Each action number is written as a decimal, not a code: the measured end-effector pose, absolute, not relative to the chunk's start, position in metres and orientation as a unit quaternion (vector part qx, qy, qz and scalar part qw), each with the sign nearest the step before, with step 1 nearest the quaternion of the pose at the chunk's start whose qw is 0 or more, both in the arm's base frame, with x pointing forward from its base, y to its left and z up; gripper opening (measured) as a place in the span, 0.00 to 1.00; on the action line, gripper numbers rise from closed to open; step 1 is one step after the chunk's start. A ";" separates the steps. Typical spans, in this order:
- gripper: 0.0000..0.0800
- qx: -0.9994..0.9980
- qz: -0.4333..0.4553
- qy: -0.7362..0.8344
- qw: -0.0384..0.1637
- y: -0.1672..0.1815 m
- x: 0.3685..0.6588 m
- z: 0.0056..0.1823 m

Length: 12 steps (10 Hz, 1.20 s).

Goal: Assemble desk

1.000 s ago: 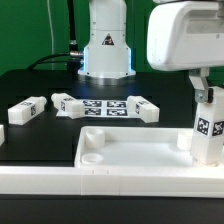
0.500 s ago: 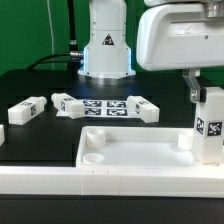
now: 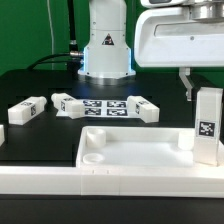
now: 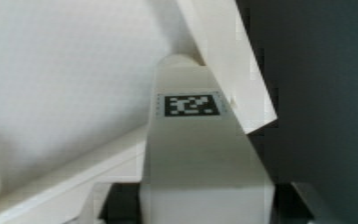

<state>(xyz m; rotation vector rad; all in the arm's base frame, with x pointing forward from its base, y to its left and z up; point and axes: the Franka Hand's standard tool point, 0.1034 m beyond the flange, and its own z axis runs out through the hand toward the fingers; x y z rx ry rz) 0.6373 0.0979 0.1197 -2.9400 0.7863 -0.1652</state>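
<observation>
One square-section leg (image 3: 208, 125) is clamped upright between the fingers of the gripper (image 3: 206, 92). The jaws are closed on the leg's upper end, and a finger (image 3: 187, 84) is seen against the side facing the exterior view's left. A black-and-white tag (image 3: 207, 130) is carried on the leg's face. In the wrist view the same leg (image 4: 202, 160) is seen running away from the jaws, its tag (image 4: 194, 104) turned to the camera and its far end against a corner of the desk slab (image 4: 78, 90).

The desk slab (image 3: 140, 152) is laid flat near the table's near edge, rim up. Round sockets are seen at its corners: two (image 3: 92, 156) toward the exterior view's left and one (image 3: 185, 140) just beside the held leg. The leg's lower end is placed over the slab's corner at the exterior view's right; whether it touches the slab cannot be told.

Along the table's (image 3: 40, 80) near edge, in front of the slab, a long low white rail (image 3: 100, 182) is laid. Behind the slab, toward the far edge, the marker board (image 3: 105, 105) is found with a second loose leg (image 3: 70, 102) and a third loose leg (image 3: 142, 109) at its two ends. A first loose leg (image 3: 28, 109) lies apart toward the exterior view's left.
</observation>
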 end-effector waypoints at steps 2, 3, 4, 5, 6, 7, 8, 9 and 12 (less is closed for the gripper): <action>0.36 -0.941 -0.048 0.329 0.055 0.096 0.637 0.120; 0.36 -0.930 -0.045 0.359 0.059 0.096 0.637 0.120; 0.36 -0.918 -0.042 0.390 0.062 0.095 0.636 0.119; 0.36 -0.912 -0.041 0.404 0.062 0.095 0.636 0.119; 0.36 -0.917 -0.042 0.393 0.062 0.095 0.636 0.119; 0.58 -0.924 -0.043 0.375 0.061 0.095 0.636 0.119; 0.58 -0.928 -0.044 0.364 0.061 0.095 0.637 0.120; 0.73 -0.938 -0.042 0.340 0.057 0.097 0.637 0.120; 0.81 -0.981 -0.053 0.182 0.044 0.098 0.637 0.120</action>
